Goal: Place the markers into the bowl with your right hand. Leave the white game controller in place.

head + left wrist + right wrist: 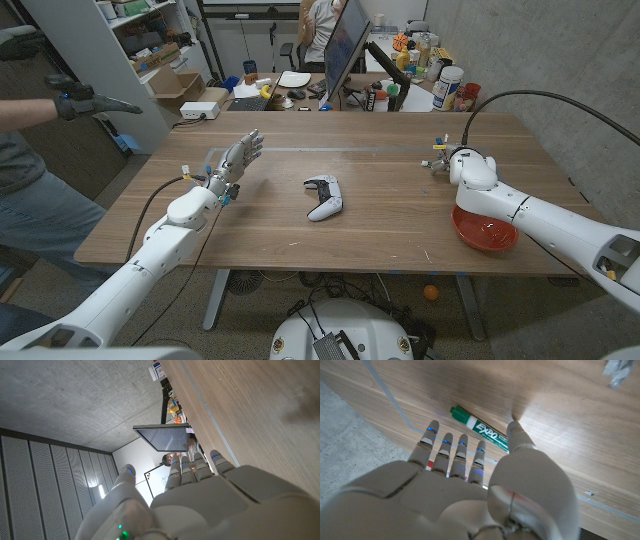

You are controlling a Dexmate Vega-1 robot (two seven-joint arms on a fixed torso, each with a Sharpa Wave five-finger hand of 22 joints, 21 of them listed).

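From the head camera I see my right hand at the table's far right, the red bowl nearer, the white controller mid-table. My left hand is spread, empty. On the right wrist camera, my fingers are apart above the green marker, holding nothing.

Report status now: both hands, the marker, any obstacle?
Left hand open, idle. Right hand open over green marker, not gripping it. Red bowl under right arm, controller apart at table middle. Nothing in the way.
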